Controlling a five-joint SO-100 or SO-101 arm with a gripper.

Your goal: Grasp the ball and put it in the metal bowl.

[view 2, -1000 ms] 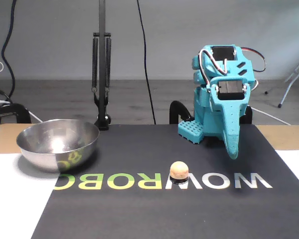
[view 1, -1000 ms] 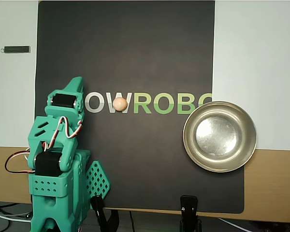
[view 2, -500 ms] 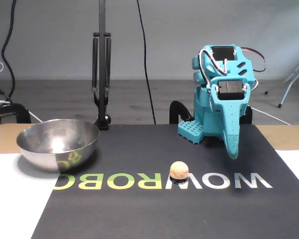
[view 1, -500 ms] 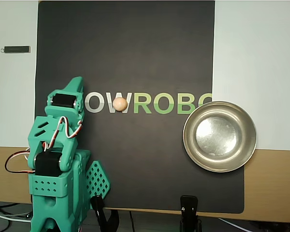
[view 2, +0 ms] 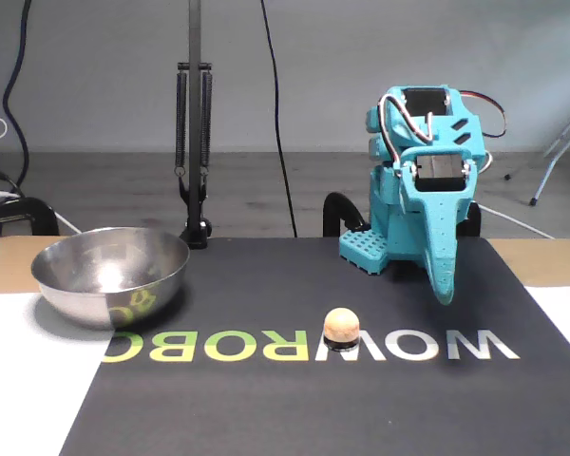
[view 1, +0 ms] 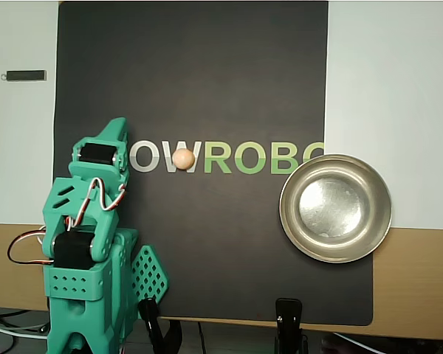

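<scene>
Step in hand: none begun; I judge my arm parked, folded by its base. Claw (view 2: 443, 285): fingers together, holding nothing, tip pointing down.

Ball (view 1: 182, 158): on the mat's lettering, apart from the claw.

Metal bowl (view 1: 289, 221): empty, well apart, at the mat's edge.

Next move: unfold, open, descend over the ball.

Surface (view 1: 384, 88): white sheet, dark mat (view 1: 192, 74), wood border. Room: grey wall, lamp arm, cables.

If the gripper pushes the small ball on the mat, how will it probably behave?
The ball looks round and smooth, but it sits on a small black base, so it would likely slide or tip on the flat black mat if nudged off-centre. It seems rigid, with a matte peach surface, so probably not very slippery. Being small beside the gripper, it may squirt out sideways.
</scene>
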